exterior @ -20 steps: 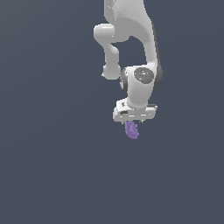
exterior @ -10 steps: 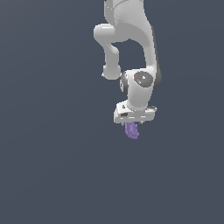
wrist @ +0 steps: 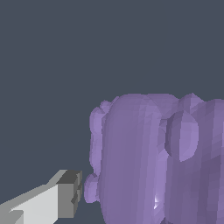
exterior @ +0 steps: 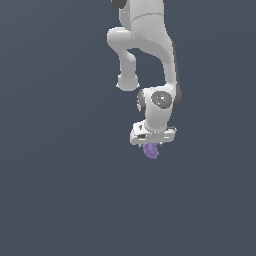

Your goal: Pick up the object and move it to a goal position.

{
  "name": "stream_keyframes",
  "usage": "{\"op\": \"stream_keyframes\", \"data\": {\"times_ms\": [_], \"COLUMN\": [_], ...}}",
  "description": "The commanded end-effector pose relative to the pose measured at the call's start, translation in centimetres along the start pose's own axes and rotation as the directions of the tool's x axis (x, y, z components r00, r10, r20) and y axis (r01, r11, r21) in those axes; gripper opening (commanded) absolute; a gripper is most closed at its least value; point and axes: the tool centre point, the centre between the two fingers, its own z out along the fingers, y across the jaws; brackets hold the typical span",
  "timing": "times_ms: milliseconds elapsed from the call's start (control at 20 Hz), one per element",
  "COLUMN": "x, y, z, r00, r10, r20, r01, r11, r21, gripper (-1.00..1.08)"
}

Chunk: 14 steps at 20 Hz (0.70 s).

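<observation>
- The purple object stood unheld directly beneath the white gripper, its long axis close to vertical, leaning slightly toward the exterior view's right.
- In the wrist view the object filled much of the frame as rounded, knobbly lobes running side by side, with small stubby bumps along one edge.
- The object was narrower than the gripper body above it and rested on the ground in the exterior view.
- No table, floor edge or wall could be made out; the backdrop was a uniform dark grey-blue in both views.
- One finger, white with a grey pad, lay just beside a small protrusion of the object; whether it actually touched could not be told.
- The other finger was hidden behind the object in the wrist view.
- The claw was open around the object, its jaws set wide apart about the upper end.
- The white arm descended from the top of the exterior view, wrist pointing down.
</observation>
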Motion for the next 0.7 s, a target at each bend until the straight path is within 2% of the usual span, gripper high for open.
{"op": "stream_keyframes", "data": {"times_ms": [0, 650], "x": [0.07, 0.25], "y": [-0.01, -0.04], "z": [0.11, -0.47], "r00": [1.0, 1.0], "r10": [0.0, 0.0], "r20": [-0.001, -0.006], "r01": [0.0, 0.0], "r11": [1.0, 1.0], "r21": [0.0, 0.0], "gripper": [-1.0, -1.0]}}
